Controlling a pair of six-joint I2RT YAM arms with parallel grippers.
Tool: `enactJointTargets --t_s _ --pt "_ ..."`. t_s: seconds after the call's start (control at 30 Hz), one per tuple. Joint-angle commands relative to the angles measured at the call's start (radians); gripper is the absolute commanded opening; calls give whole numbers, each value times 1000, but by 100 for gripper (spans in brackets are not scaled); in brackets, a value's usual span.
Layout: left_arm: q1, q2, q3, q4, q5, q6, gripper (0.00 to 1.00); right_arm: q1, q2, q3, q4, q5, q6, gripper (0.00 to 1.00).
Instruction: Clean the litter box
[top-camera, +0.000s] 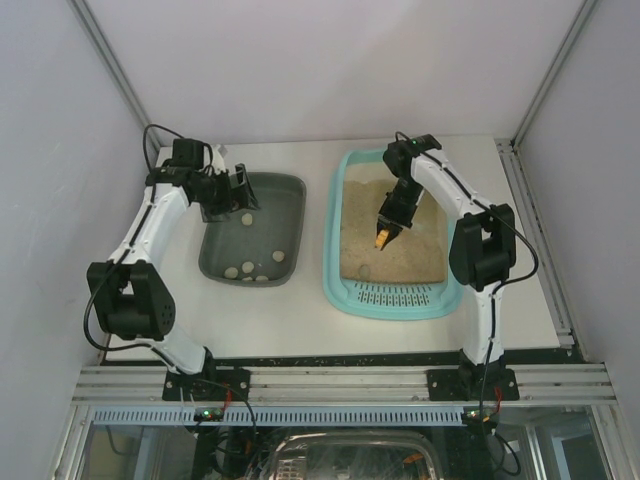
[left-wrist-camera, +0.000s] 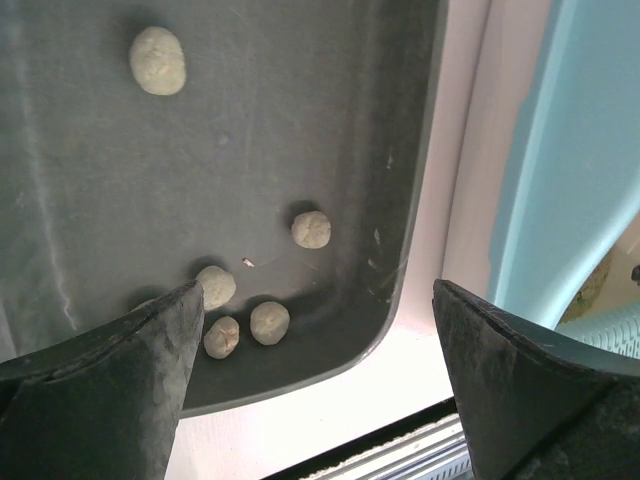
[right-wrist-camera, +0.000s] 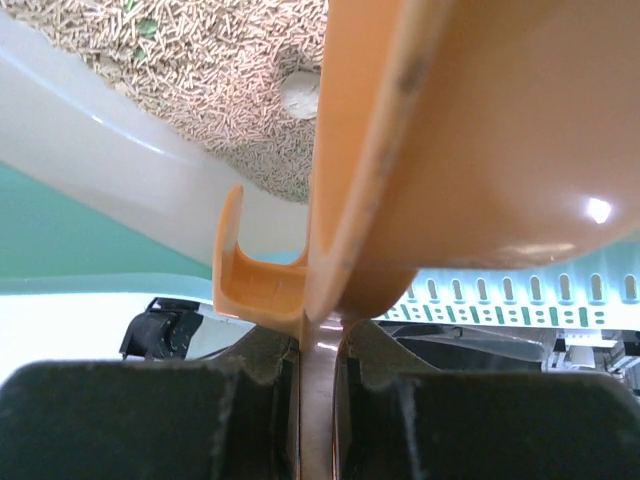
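Left hand (left-wrist-camera: 315, 295): spread wide above the grey tray (left-wrist-camera: 300, 100) holding pale clumps (left-wrist-camera: 311, 229)
Right hand (right-wrist-camera: 318, 375): pinching orange scoop (right-wrist-camera: 480, 150) over litter box (top-camera: 333, 265)

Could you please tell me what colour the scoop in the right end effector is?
The scoop is orange, shown best in the right wrist view.

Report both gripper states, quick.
Left gripper: open, empty, over the grey tray.
Right gripper: shut on the orange scoop, over the litter box.
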Motion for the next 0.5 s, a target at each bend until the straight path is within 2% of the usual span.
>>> enactJointTargets --t_s 0.0,0.1,0.23,0.47 --pt "28 16 84 -2 40 -8 100 8 -91 1 -13 -29 -59 0" --pt "28 17 84 3 41 -6 100 -17 -158 -97 -6 39 -95 0" --pt "28 14 76 16 33 -10 100 -40 -203 -228 97 21 -173 0" --pt "29 -18 38 42 -17 27 100 -39 -175 -264 197 93 -304 0"
